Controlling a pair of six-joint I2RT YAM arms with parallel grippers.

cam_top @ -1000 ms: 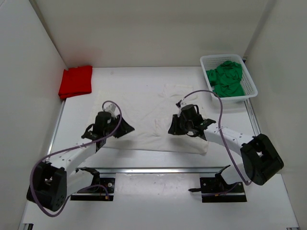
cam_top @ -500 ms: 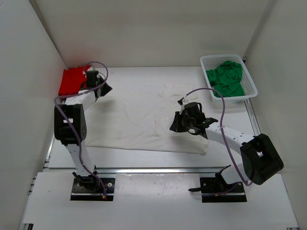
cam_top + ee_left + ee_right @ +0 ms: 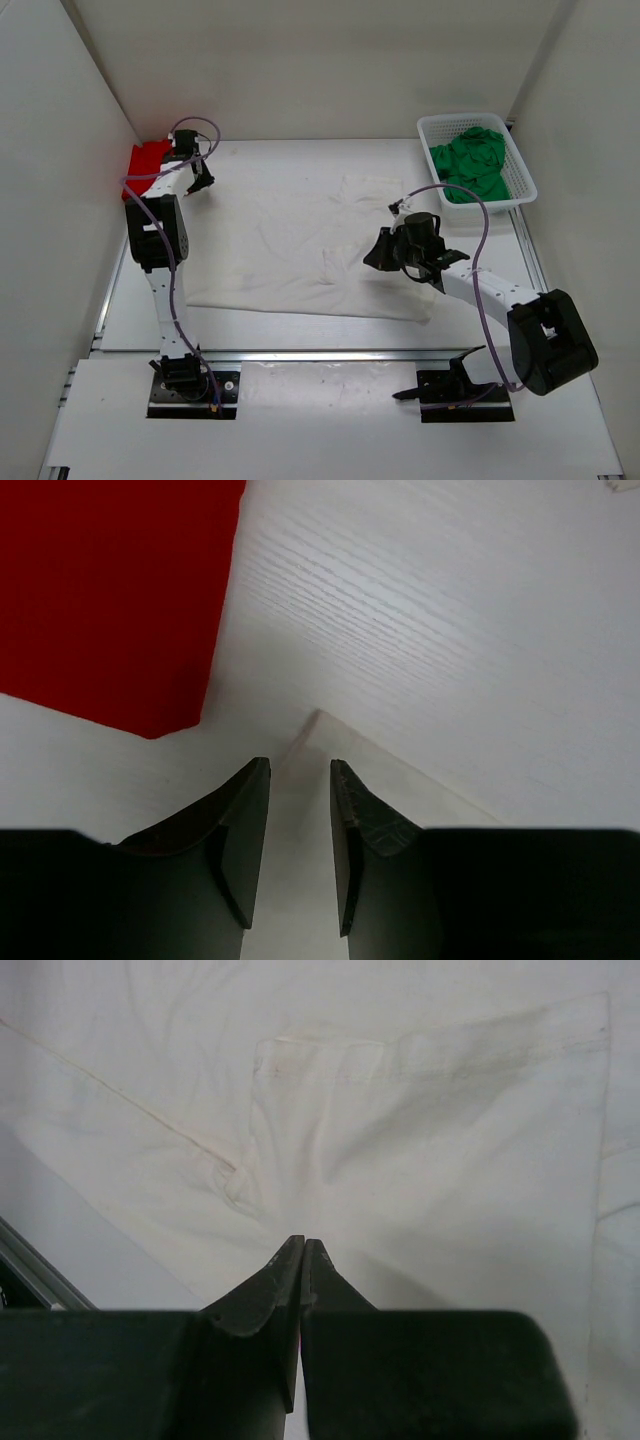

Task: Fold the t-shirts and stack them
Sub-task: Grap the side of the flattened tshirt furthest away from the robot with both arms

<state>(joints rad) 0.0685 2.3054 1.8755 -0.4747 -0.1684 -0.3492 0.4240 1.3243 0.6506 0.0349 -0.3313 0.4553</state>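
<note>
1. A second ago the left arm lay low at the near-left side of the white shirt [image 3: 290, 235]. It has since swung out to full reach, and the left gripper [image 3: 300, 775] now hangs at the far-left corner of that shirt.
2. Its jaws stand a little spread, one either side of the cloth's pointed corner. They are not yet pinching it, as the left wrist view shows bare cloth running up between them.
3. The right gripper [image 3: 302, 1248] has shifted only slightly, to the right and farther off, over the right-hand part of the white shirt. Its jaws are pressed together at the tips, and no cloth shows between them.
4. The white shirt itself looks unmoved, lying partly folded and rumpled across the middle of the table [image 3: 260, 152].
5. The red shirt [image 3: 143, 163] lies folded in the far-left corner, just beside the left gripper but apart from the white corner.
6. The green shirt [image 3: 468, 165] sits heaped in the basket [image 3: 524, 182] at the far right, well apart from both arms.
7. My reading is that the red shirt is done, the white one is about to be picked up for its next fold, and the green one is untouched.
8. The left jaws must close on the white corner alone, since the red edge is close enough to snag
</note>
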